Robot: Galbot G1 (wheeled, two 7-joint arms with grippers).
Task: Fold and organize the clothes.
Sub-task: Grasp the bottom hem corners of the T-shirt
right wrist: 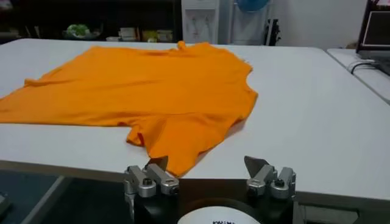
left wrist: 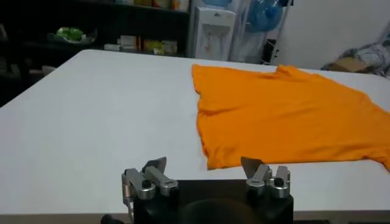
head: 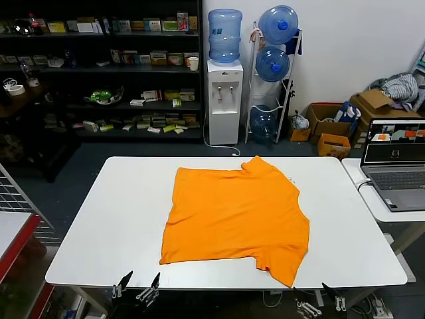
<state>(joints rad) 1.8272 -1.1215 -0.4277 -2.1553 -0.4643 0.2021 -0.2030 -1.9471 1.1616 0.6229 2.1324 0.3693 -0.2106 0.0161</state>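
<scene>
Shirt (head: 236, 222) lies flat mid-table (head: 106, 219), ready for 1st fold. We park L gripper (head: 136, 287) at 7, R gripper (head: 324, 297) at 5, both released, nothing held.

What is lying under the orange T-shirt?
The T-shirt lies flat on the white table. Anything between them is covered and cannot be seen.

Both arms just parked low at the near edge; left gripper (head: 136, 287) has its metal jaws spread wide, gripping nothing; right gripper (head: 325, 298) same deal, jaws wide apart, nothing held.
</scene>
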